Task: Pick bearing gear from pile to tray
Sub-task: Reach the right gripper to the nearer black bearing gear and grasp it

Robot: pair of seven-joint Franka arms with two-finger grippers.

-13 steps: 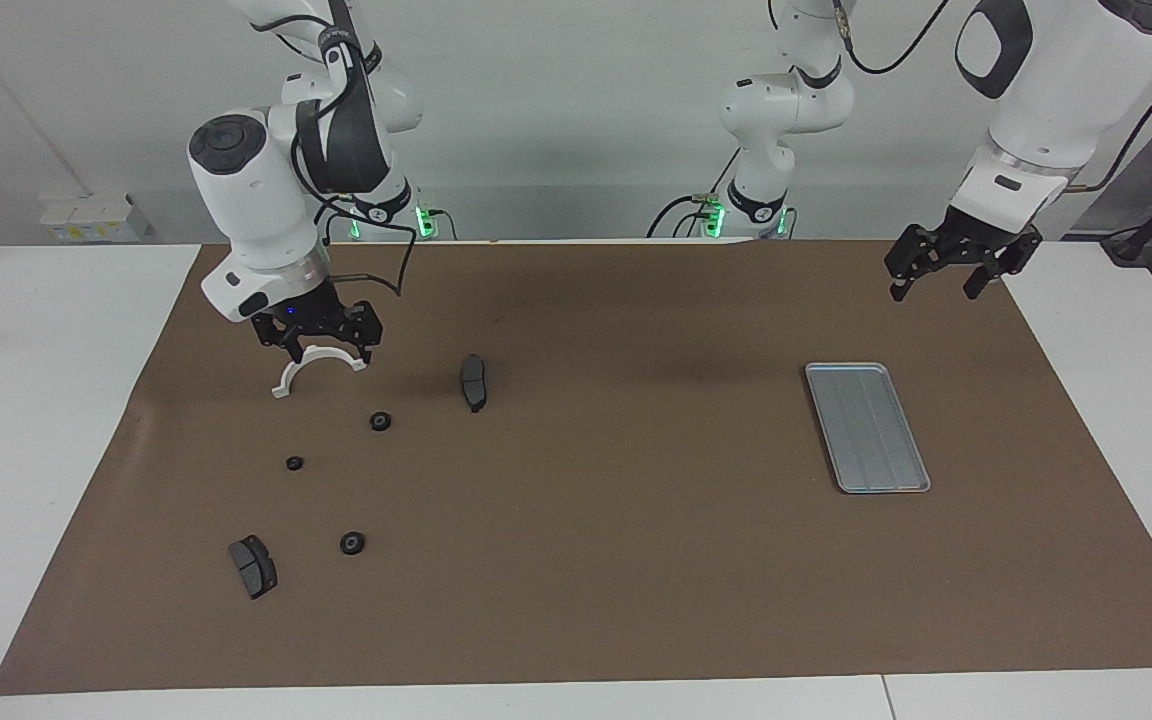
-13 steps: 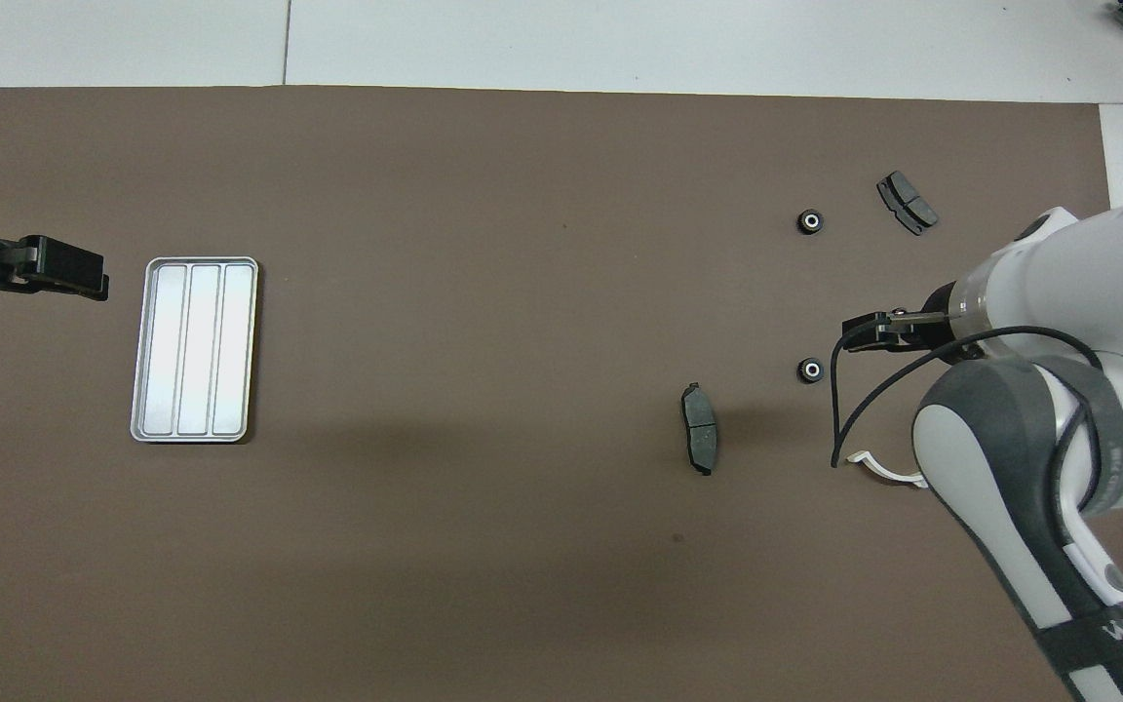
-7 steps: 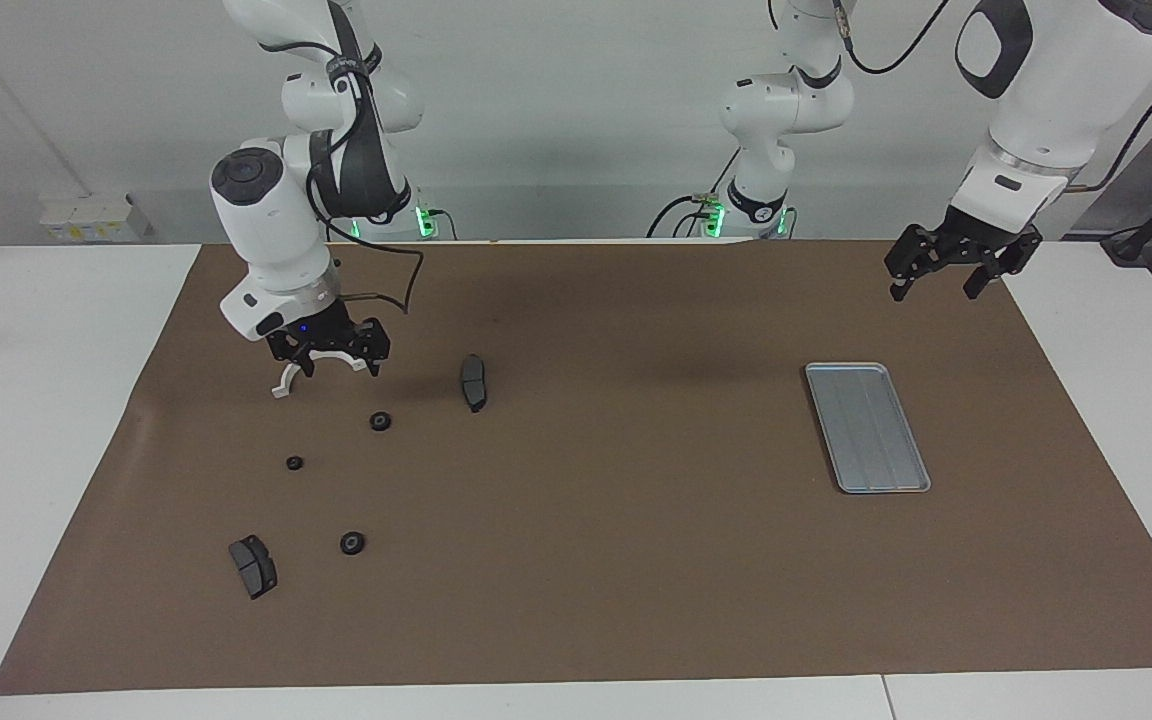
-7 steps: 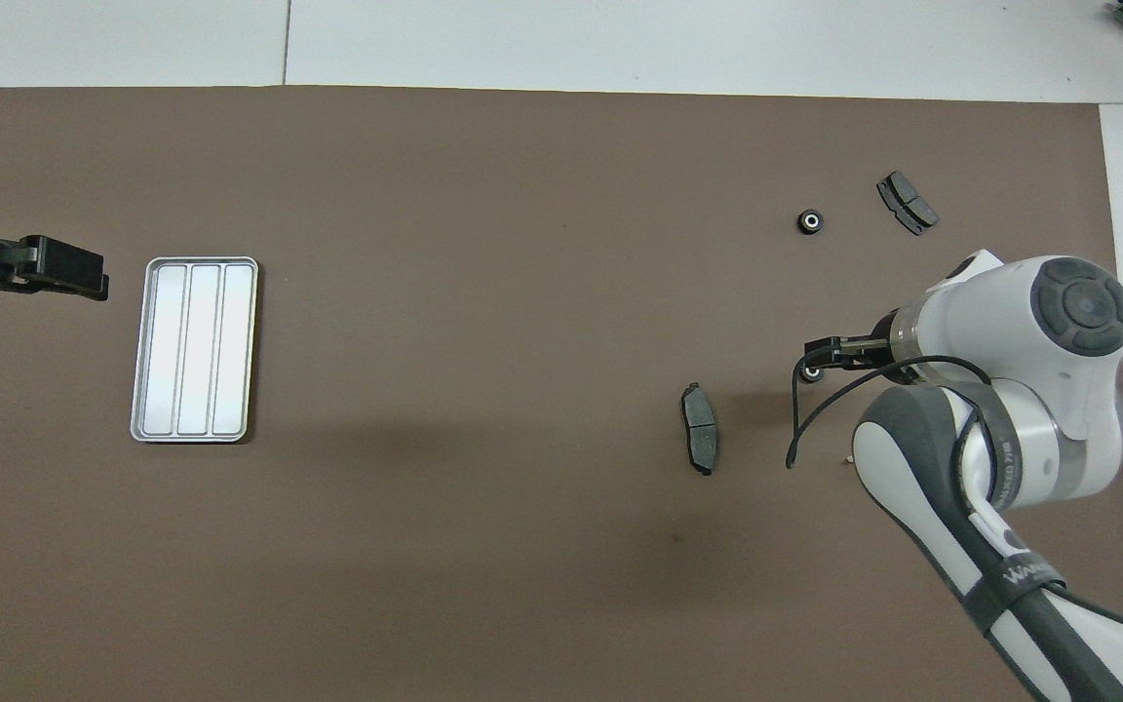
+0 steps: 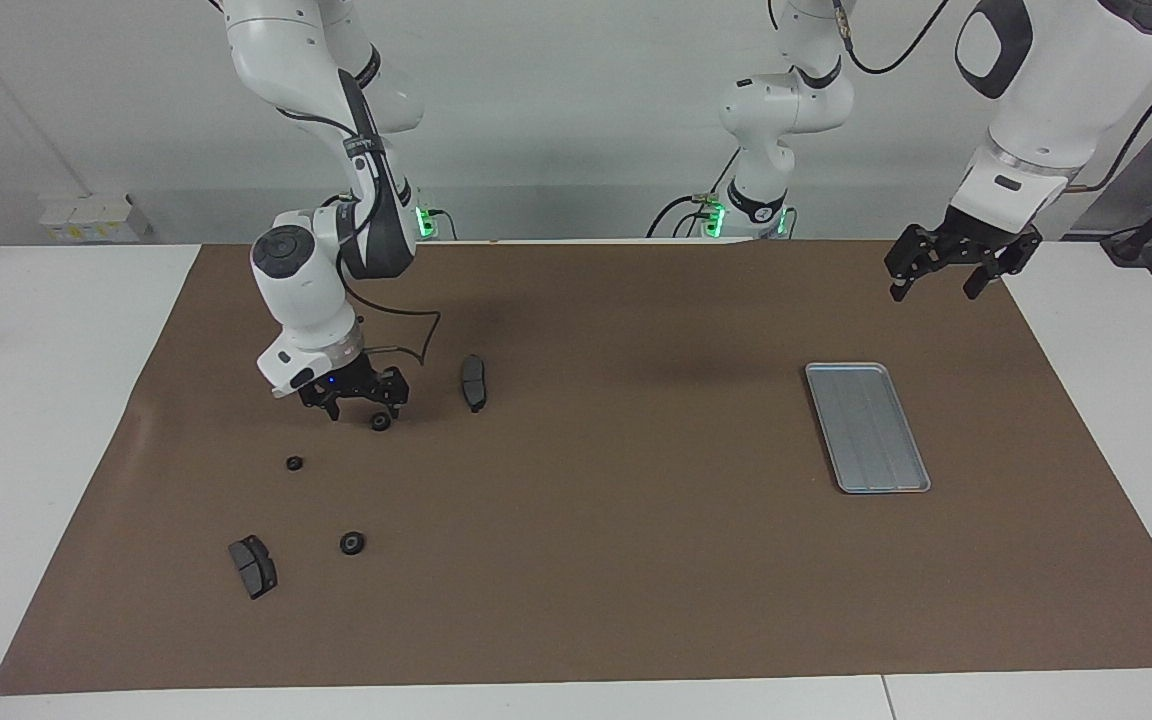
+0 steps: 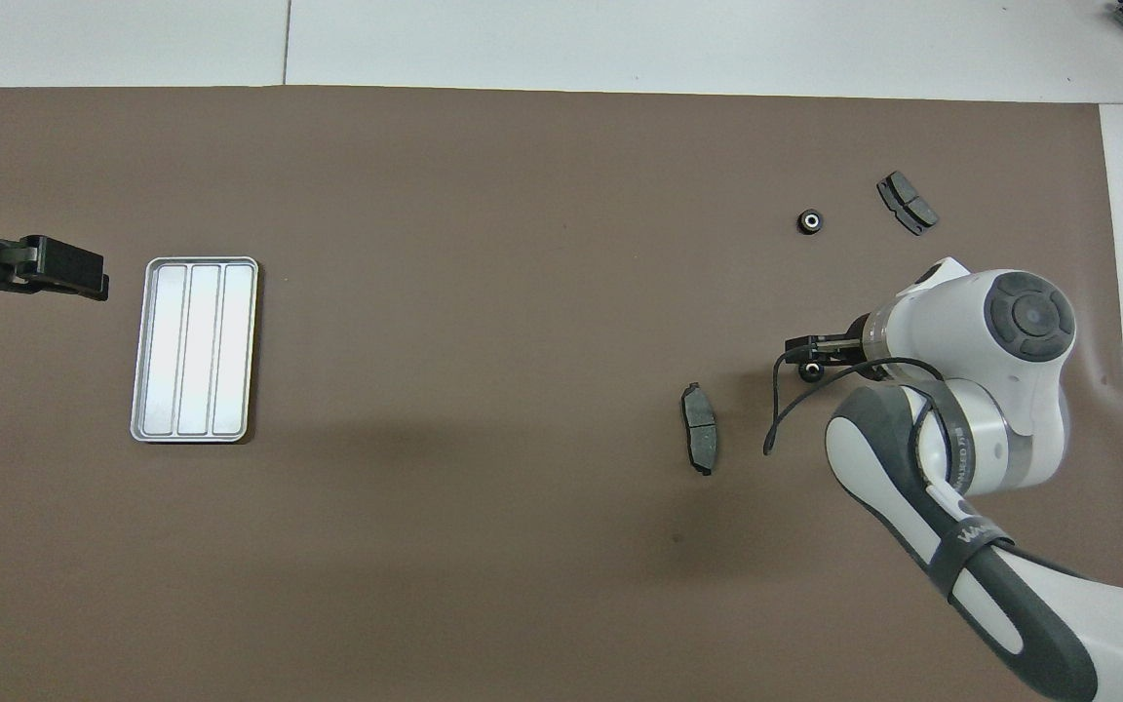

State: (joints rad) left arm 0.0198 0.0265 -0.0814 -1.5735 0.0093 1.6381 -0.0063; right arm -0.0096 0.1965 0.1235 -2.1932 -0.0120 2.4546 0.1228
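The pile lies on the brown mat toward the right arm's end. One black bearing gear [image 5: 379,421] [image 6: 812,371] sits right under my right gripper [image 5: 364,410] [image 6: 807,357], which hangs open low over the mat with one fingertip close beside the ring. A second ring [image 5: 352,543] [image 6: 812,221] and a smaller third one [image 5: 294,463] lie farther from the robots. My left gripper [image 5: 936,285] [image 6: 82,277] waits open in the air, above the silver tray [image 5: 866,427] [image 6: 194,349]. The tray holds nothing. The white bracket is hidden by the right arm.
One dark brake pad [image 5: 474,382] [image 6: 699,441] lies beside the right gripper toward the table's middle. Another brake pad [image 5: 253,566] [image 6: 907,203] lies farthest from the robots. The brown mat [image 5: 616,560] covers most of the white table.
The right gripper has come down from above the white bracket and moved over to the nearest black ring. The left arm has not moved.
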